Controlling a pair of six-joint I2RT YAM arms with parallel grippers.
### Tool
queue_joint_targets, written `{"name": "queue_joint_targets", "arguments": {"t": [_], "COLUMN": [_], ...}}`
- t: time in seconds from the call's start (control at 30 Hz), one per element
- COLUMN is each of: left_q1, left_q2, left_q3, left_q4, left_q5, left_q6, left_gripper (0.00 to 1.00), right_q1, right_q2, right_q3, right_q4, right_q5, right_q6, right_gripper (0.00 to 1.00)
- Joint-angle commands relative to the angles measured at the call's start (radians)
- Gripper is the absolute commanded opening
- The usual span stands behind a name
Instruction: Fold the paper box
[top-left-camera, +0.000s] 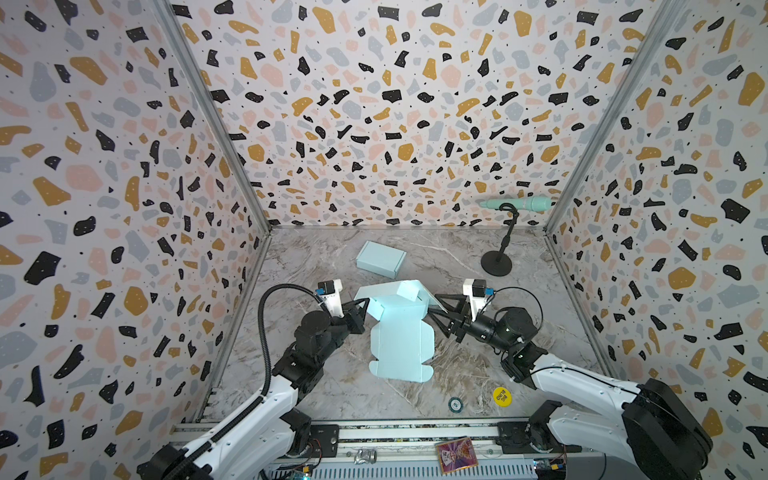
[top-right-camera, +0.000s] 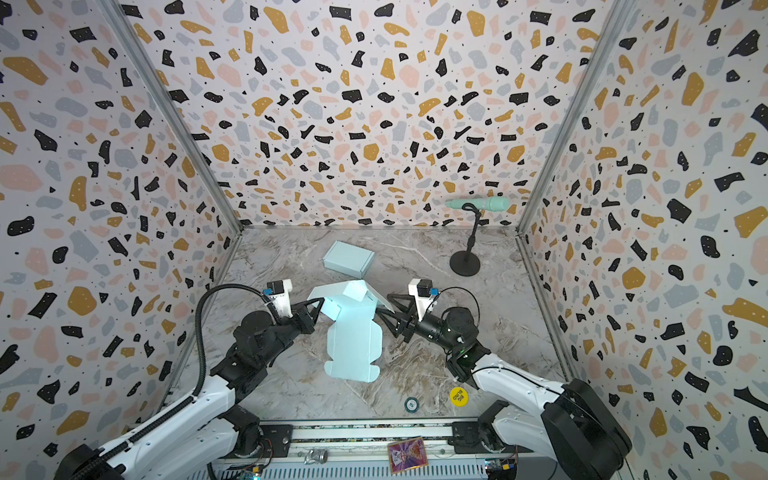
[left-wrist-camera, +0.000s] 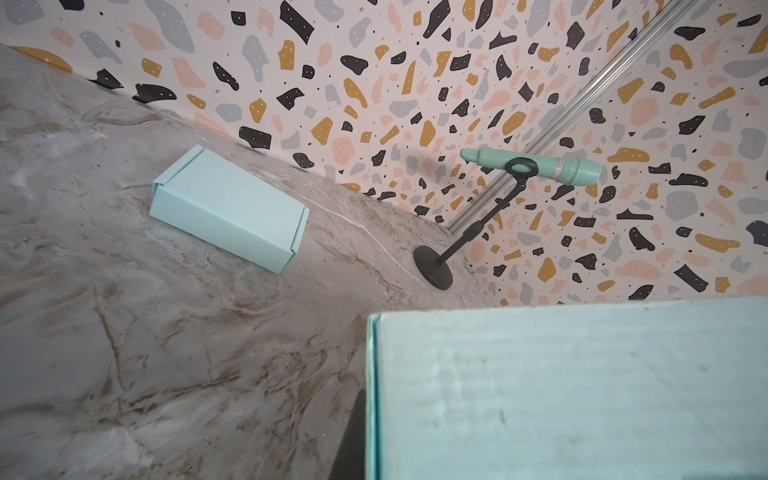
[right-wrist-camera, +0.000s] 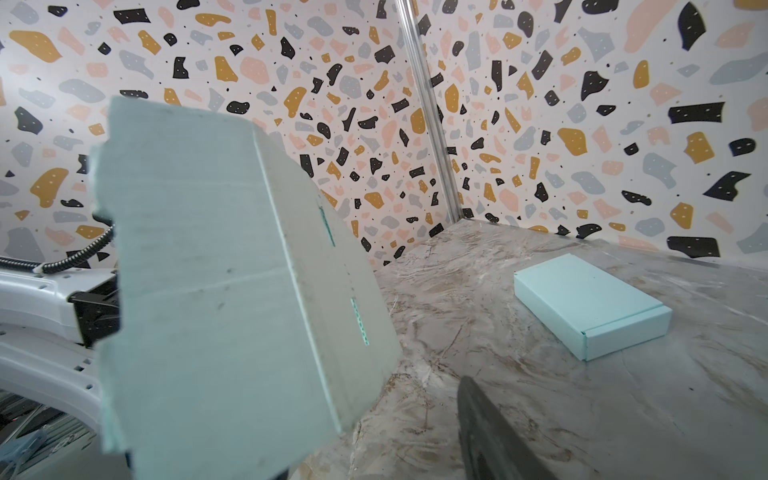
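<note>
Okay, paper box (top-left-camera: 401, 336) sits half-folded at the centre of the tabletop (top-left-camera: 478, 365): near panel flat, far end and side flaps raised. Left gripper (top-left-camera: 365, 305) is closed, pinching the box's left flap. Right gripper (top-left-camera: 432, 306) has its jaws apart at the right flap; contact unclear. Finished box (top-left-camera: 380, 259) lies closed toward the far edge, well apart. Mint microphone (top-left-camera: 517, 203) on a black stand at the far right corner. Yellow chip (top-left-camera: 502, 396) and dark chip (top-left-camera: 455, 404) lie by the near edge.
</note>
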Motion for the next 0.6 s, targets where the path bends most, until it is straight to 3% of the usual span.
{"name": "queue_joint_targets", "arguments": {"t": [0.0,0.3,0.57], "left_q1": [0.005,0.005,0.047], "left_q2": [-0.001,0.01,0.006], "left_q3": [0.008,0.01,0.036], "left_q4": [0.059,0.052,-0.047], "left_q5": [0.022,0.025,0.019], "left_q6": [-0.004,0.003,0.057], "left_gripper": [0.0,0.0,0.0], "right_q1": [0.016,0.024,-0.014], "right_q2": [0.019,0.061,-0.223], "right_q3": [0.043,0.079,0.045], "right_q4": [0.051,-0.07,-0.406], "right_q5": [-0.01,0.036,0.047], "right_q6": [0.008,-0.009,-0.138], "right_gripper": [0.62,0.59,0.61]}}
